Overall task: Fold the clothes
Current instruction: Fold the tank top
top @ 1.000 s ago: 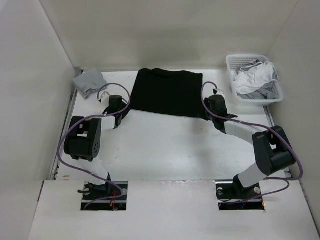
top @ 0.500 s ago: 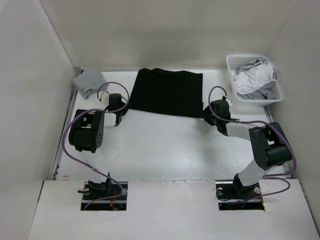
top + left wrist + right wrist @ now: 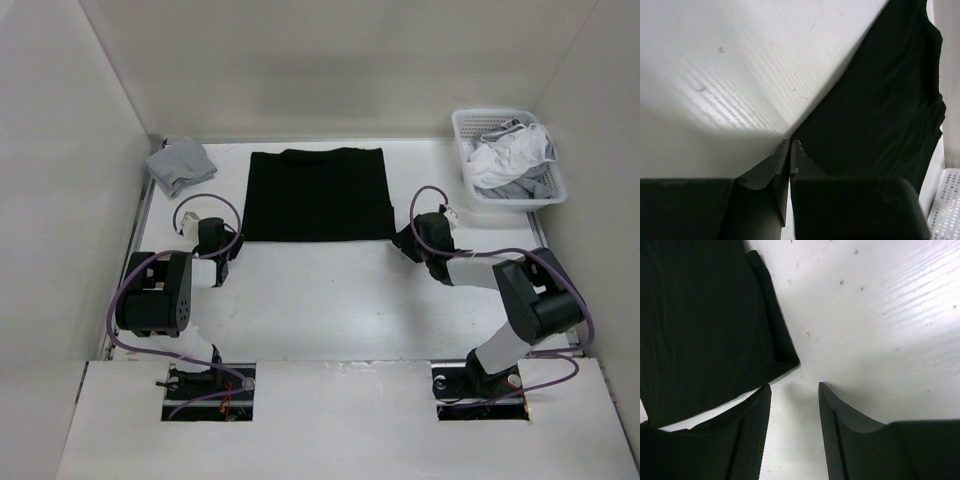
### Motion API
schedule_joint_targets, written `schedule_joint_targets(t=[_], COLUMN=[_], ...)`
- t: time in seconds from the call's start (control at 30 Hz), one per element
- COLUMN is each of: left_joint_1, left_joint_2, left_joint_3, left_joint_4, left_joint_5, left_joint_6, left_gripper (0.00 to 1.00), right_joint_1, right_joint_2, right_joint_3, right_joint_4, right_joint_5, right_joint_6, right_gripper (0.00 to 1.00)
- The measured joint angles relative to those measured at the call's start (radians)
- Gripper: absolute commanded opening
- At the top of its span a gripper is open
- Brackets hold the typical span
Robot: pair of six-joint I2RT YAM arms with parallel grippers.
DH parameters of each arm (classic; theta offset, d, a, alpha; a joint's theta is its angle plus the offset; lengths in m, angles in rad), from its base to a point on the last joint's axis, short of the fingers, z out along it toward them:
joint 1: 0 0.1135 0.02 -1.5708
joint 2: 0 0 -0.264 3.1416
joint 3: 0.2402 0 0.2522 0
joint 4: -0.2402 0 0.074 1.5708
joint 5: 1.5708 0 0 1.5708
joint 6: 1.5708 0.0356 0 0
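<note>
Top external view has the clothes (image 3: 316,195) spread as a flat black rectangle at the far middle of the desk (image 3: 320,300), one long edge toward the arms. Trouble, as I judge it, would come from a one-sided pull. The left claw (image 3: 790,145) is clenched right at the near-left corner, though I cannot tell whether fabric is nipped. The right claw (image 3: 794,390) is released, its jaws over bare desk just short of the near-right corner. Lifting like this could skew or rumple the sheet. Both arms are folded low, elbows back, wrists stretched toward those corners.
</note>
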Motion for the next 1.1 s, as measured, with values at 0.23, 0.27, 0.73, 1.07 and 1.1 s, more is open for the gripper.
schedule_joint_targets(t=[0.23, 0.27, 0.73, 1.07, 1.1], left_joint_1=[0.007, 0.007, 0.005, -0.013, -0.023], left_joint_2=[-0.010, -0.010, -0.022, -0.085, -0.136], left_joint_3=[-0.012, -0.012, -0.012, -0.024, -0.035], left_joint_4=[0.004, 0.004, -0.016, -0.055, -0.079], left_joint_5=[0.021, 0.023, 0.029, 0.030, 0.034], left_joint_6=[0.000, 0.000, 0.012, 0.022, 0.023], left_gripper=[0.00, 0.00, 0.00, 0.00, 0.00], right_joint_1=[0.008, 0.008, 0.008, 0.014, 0.022], right_joint_2=[0.019, 0.026, 0.122, 0.088, 0.038], right_joint_3=[0.002, 0.003, 0.052, 0.032, 0.009], right_joint_4=[0.022, 0.031, 0.105, 0.079, 0.055], right_joint_5=[0.014, 0.015, 0.034, 0.058, 0.068], right_joint_6=[0.030, 0.037, 0.096, 0.084, 0.070], right_gripper=[0.40, 0.40, 0.14, 0.00, 0.00])
